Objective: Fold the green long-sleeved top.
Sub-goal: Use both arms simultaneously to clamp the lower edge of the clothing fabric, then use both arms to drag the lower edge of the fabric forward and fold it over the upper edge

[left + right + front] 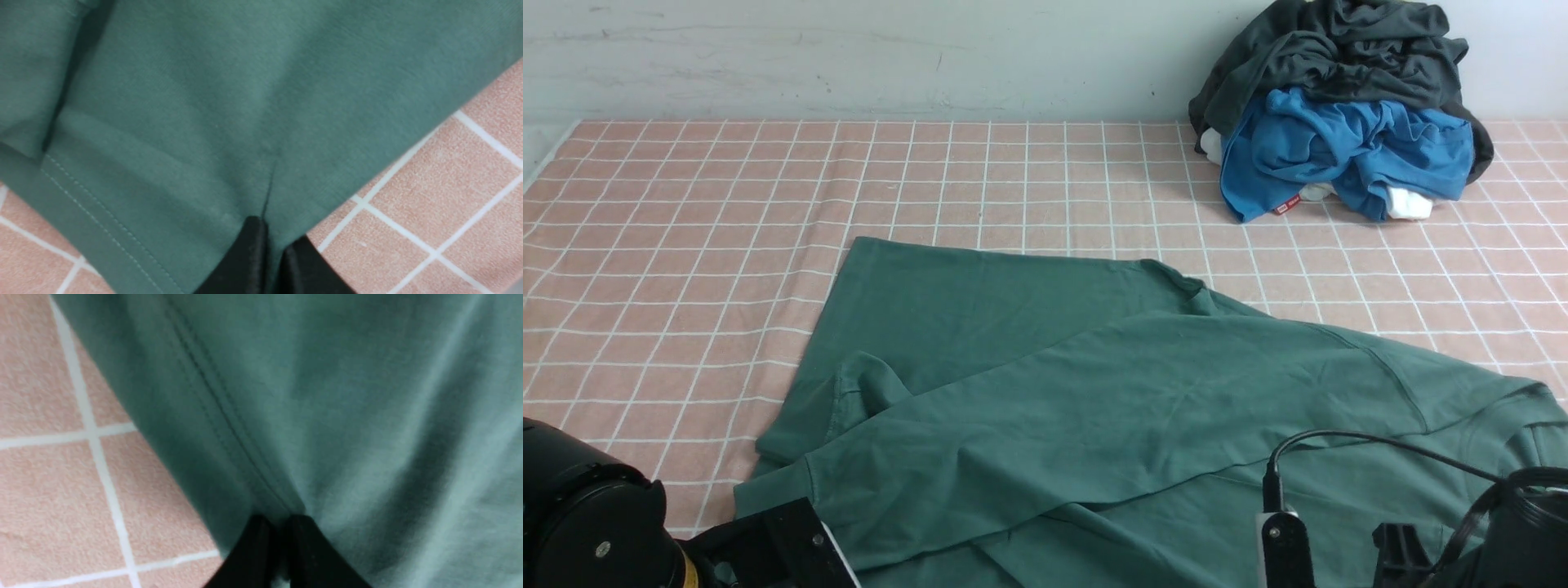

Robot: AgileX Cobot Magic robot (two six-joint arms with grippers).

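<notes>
Front view gives you the whole bench: a pink cloth [686,204] ruled with thin white lines into squares covers the surface from the near edge back to a pale, scuffed wall [849,57]. The cloth lies fairly flat, with light rippling along its left side.

Your green long-sleeved top [1094,392] is spread across the near middle and right of the cloth. One layer is folded over another, and its near edges run out of the bottom of the picture between the two arms. Far back on the right, against the wall and well apart from the top, a dark grey garment [1339,49] is heaped on a crumpled blue garment [1339,147].

On the left wrist view, you see the left gripper [267,228] with its fingers pressed together on the top beside a stitched hem. A crease runs up from the tips, and checked cloth shows on both sides.

On the right wrist view, the right gripper [282,522] has its fingers drawn together where a seam meets them. That picture is blurred, but the fabric appears pinched between them.

A black cable [1380,445] arcs above the top at the right arm.
</notes>
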